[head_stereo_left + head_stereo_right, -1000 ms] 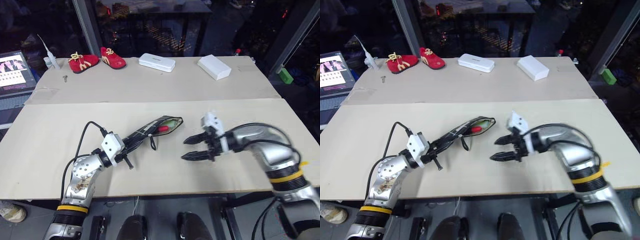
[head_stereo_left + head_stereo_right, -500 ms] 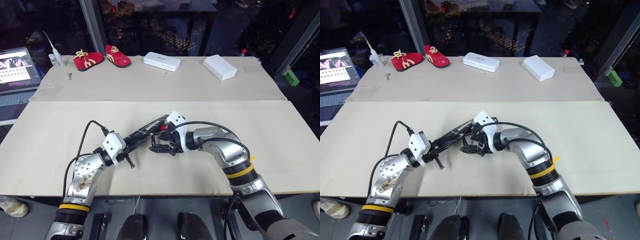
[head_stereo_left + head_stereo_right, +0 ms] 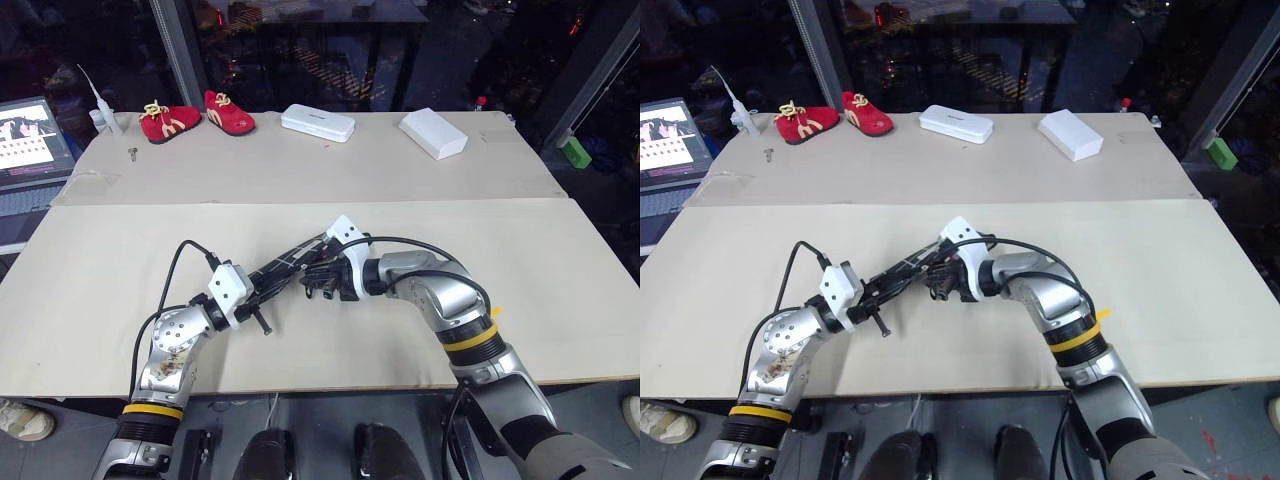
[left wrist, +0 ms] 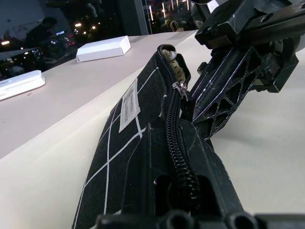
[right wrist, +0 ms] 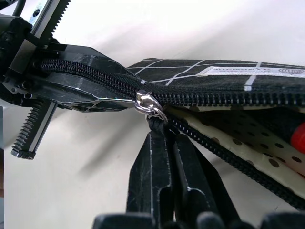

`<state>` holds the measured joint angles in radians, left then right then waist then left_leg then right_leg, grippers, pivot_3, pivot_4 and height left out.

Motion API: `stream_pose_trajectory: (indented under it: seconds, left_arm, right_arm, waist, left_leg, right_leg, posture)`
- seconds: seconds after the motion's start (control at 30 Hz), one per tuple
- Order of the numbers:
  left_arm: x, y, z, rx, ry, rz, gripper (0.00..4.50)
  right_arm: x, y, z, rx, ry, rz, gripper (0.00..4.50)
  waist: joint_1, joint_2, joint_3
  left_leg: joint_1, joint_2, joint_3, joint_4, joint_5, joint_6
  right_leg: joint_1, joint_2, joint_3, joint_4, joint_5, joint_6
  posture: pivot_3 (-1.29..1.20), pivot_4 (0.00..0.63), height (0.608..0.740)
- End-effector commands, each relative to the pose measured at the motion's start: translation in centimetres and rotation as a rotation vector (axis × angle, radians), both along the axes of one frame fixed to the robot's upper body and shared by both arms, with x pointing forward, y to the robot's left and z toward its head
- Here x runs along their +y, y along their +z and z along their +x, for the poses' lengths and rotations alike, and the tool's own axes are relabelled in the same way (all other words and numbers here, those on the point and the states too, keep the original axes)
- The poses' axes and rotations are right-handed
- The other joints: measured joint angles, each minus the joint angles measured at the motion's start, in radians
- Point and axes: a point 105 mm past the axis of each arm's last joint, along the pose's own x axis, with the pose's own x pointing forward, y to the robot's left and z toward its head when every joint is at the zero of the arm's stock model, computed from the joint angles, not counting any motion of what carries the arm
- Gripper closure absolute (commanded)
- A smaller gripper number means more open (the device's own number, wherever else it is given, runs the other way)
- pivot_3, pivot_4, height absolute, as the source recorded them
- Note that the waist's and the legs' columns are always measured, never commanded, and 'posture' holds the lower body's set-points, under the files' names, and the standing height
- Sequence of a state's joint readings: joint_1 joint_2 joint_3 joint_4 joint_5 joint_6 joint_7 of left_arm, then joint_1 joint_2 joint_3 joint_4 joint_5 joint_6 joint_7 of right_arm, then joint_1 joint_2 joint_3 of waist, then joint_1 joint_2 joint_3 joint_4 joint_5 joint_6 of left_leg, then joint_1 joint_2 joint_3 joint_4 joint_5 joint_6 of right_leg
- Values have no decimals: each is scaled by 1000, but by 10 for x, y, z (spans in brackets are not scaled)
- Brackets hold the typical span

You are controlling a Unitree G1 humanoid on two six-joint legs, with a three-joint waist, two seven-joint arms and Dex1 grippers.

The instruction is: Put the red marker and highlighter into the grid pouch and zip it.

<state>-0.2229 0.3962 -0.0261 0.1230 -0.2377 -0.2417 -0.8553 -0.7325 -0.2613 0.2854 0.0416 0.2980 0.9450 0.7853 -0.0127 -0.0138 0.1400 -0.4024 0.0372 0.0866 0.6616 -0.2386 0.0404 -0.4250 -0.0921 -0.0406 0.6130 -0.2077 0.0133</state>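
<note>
I see my left end effector point(image 3: 262, 292) clamping the grid pouch point(image 4: 138, 129) end; my right end effector point(image 5: 159, 128) pinches the zipper pull cord point(image 5: 155, 123).

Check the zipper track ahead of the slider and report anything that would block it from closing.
Nothing visible blocks it. The right gripper is shut on the pull cord at the slider. Ahead, the grid pouch gapes open; the red marker lies inside, below the teeth.

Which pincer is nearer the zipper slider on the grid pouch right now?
Right. The right pincer is shut on the pull cord just below the zipper slider, while the left pincer clamps the closed end of the grid pouch, farther along the zipper.
</note>
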Motion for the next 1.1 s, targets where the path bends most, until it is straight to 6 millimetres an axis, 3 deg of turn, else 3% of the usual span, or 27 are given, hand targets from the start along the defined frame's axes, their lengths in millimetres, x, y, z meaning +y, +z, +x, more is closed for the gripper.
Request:
stream_pose_trajectory:
  seconds: [0.03, 0.13, 0.33, 0.5, 0.63, 0.73, 0.93, 1.1]
  left_arm:
    - [-2, 10, -1, -51, -17, -1, 4500]
    - [-2, 11, -1, -53, -15, 0, 4500]
    - [-1, 10, -3, -50, -11, -1, 4500]
    - [-1, 9, -4, -45, -10, -3, 4500]
    - [-1, 8, -4, -42, -10, -5, 4500]
    - [-3, 8, -3, -42, -12, -6, 4500]
    - [-7, 10, -2, -46, -23, -9, 4500]
    - [-8, 11, -2, -49, -33, -12, 4500]
  right_arm:
    - [-4, 19, 1, -59, 15, 44, 4450]
    - [-17, 18, 6, -83, -23, 1, 4450]
    - [-79, 23, 30, -135, -185, -99, 4450]
    - [-116, 32, 45, -171, -279, -140, 4450]
    - [-124, 33, 50, -187, -293, -146, 4450]
    - [-109, 29, 43, -167, -234, -95, 4450]
    - [-85, 22, 15, -114, -73, -25, 2551]
    - [-95, 19, 13, -103, -98, -29, 833]
  waist:
    - [0, 0, 0]
    - [0, 0, 0]
    - [3, 0, 0]
    - [0, 0, 0]
    - [-4, 0, 0]
    - [-1, 0, 0]
    - [1, 0, 0]
    - [3, 0, 0]
  left_leg:
    - [0, 0, 0, 0, 0, 0]
    - [0, 0, 0, 0, 0, 0]
    - [0, -1, 0, 0, 0, 0]
    - [0, -1, 0, 0, 0, 0]
    - [0, 0, 0, 0, 0, 0]
    - [1, 0, 0, 0, 0, 0]
    - [0, 0, 0, 0, 0, 0]
    - [0, 0, 0, 0, 0, 0]
  right_leg:
    - [0, 0, 0, 0, 0, 0]
    - [0, 0, 0, 0, 0, 0]
    - [0, -1, 0, -1, 0, 0]
    - [0, 0, 0, -1, 0, 0]
    - [0, 0, 1, -1, 0, 0]
    - [0, 0, 1, -1, 0, 0]
    - [0, 0, 1, -1, 0, 0]
    - [0, -1, 1, -1, 0, 0]
  posture:
    - [0, 150, 740]
    - [0, 150, 740]
    - [0, 150, 740]
    - [0, 150, 740]
    - [0, 150, 740]
    - [0, 150, 740]
    - [0, 150, 740]
    - [0, 150, 740]
